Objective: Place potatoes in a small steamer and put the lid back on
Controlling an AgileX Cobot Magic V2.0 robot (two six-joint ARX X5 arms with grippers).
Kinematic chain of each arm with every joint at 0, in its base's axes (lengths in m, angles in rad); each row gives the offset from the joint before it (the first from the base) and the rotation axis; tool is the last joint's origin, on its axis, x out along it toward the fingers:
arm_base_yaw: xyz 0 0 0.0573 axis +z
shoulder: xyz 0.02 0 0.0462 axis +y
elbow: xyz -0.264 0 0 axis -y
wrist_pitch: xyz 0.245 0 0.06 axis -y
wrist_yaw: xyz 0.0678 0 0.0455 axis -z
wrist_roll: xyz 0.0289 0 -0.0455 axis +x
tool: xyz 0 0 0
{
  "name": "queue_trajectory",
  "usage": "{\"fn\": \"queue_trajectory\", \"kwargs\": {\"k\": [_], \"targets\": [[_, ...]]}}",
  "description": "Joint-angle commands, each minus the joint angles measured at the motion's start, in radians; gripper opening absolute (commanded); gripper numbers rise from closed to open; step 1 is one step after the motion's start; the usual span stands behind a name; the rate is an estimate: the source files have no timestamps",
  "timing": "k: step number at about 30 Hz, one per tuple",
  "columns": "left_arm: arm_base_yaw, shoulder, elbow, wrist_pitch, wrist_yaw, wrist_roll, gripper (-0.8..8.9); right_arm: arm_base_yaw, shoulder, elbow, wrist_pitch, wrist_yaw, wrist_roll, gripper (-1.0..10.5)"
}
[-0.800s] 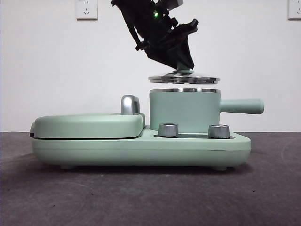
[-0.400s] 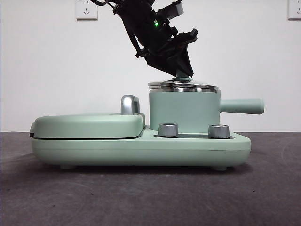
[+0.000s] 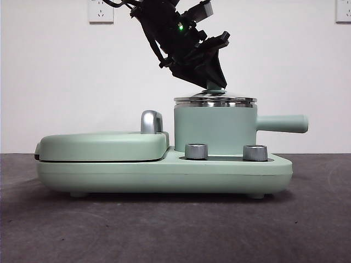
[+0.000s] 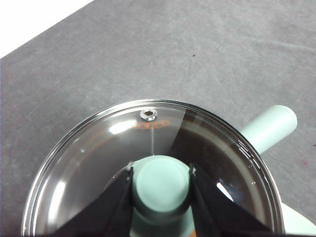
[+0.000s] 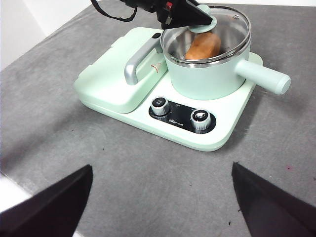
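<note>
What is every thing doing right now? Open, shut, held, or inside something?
Lid: on the steamer, knob gripped.
Steamer: covered, upright on the cooker.
Potato: inside the steamer.
Left gripper: shut on the lid's knob.
Right gripper: open, holds nothing, away from the cooker.
Griddle cover: shut.

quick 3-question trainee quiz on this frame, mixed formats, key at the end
1. True or false: the potato lies inside the steamer.
2. The left gripper is shut on: A) the steamer handle B) the lid knob C) a dial
3. Fill in: the right gripper is ___, apart from the cooker.

Key: 1 true. 2 B, and the lid sits level on the steamer's rim. 3 open.
</note>
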Motion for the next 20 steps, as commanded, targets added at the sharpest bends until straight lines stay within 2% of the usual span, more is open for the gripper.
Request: {"fn": "queue_trajectory", "kwargs": {"k": [1,8,15,17,19,20], "targets": [[0.001,0.016,0.029,0.014,0.013,0.006,0.13,0.008,0.002,0.008,0.006,0.000,0.013,4.4],[0.020,0.016,0.029,-0.045,0.013,-0.026,0.13,0.008,0.002,0.008,0.006,0.000,0.013,4.4],[0.024,0.016,0.030,-0.001,0.012,-0.025,0.21,0.007,0.002,0.008,0.006,0.000,0.013,4.4],[0.022,0.016,0.030,-0.003,0.012,-0.027,0.47,0.007,0.002,0.008,0.006,0.000,0.013,4.4],[0.021,0.016,0.030,-0.007,0.012,-0.032,1.70,0.007,0.002,0.008,0.006,0.000,0.013,4.4],[0.019,0.016,0.030,-0.005,0.012,-0.032,1.96,0.007,0.002,0.008,0.006,0.000,0.013,4.4]]}}
